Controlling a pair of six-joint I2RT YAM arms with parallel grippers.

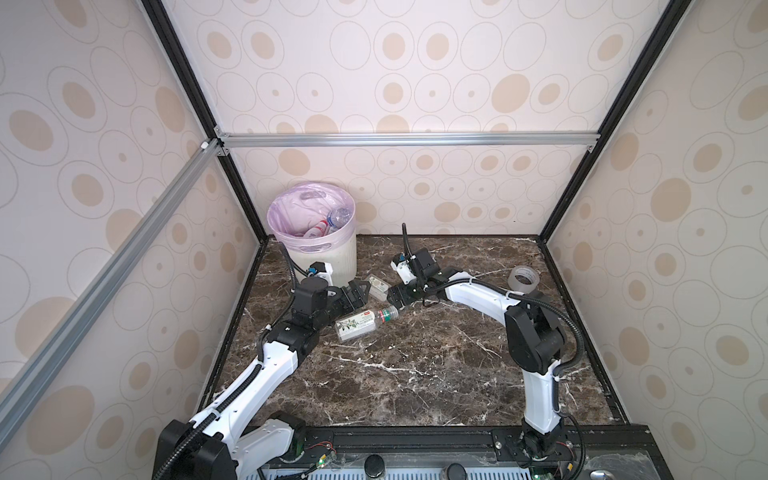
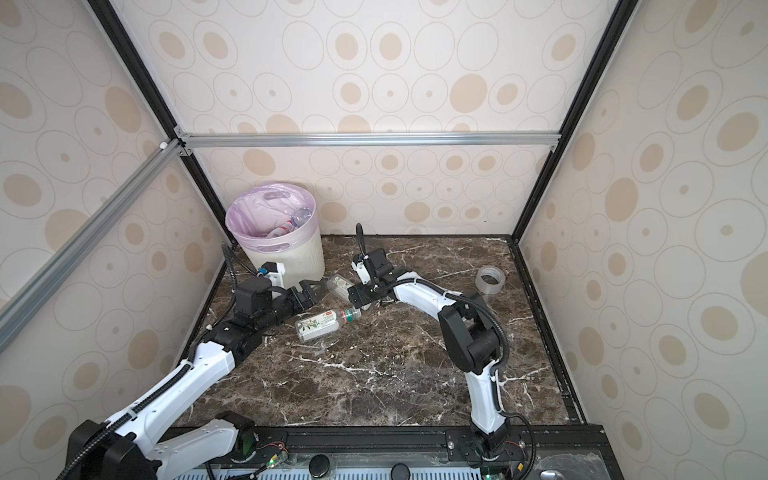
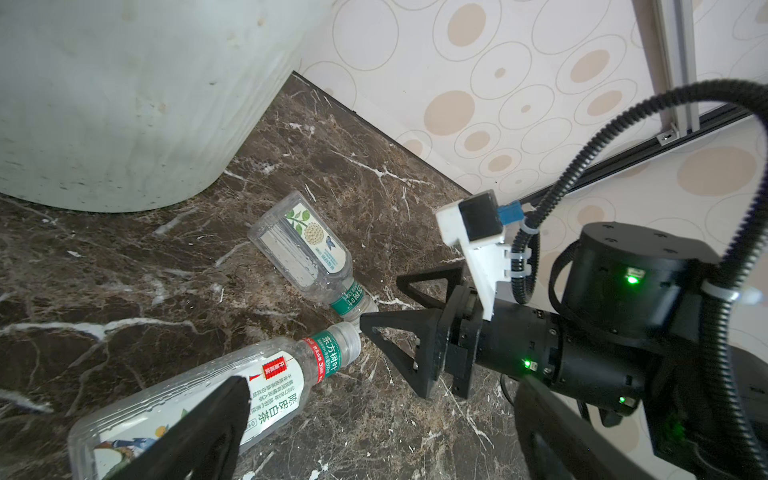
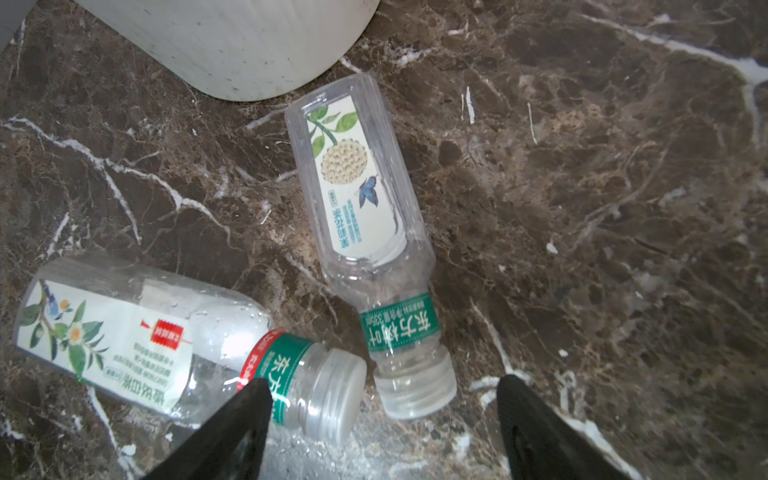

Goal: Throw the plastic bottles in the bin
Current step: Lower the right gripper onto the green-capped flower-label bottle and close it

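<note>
Two clear plastic bottles with white leaf labels and green neck bands lie on the marble, necks close together. The larger bottle has a red tag; the smaller bottle lies nearer the bin. My right gripper is open and low, with both bottle caps between its fingers. My left gripper is open beside the bin, holding nothing; one finger overlaps the larger bottle. The bin, lined with a pink bag, holds other bottles.
A clear tape roll stands at the right of the marble table. The bin stands in the back left corner against the patterned walls. A black frame rail runs along the front edge.
</note>
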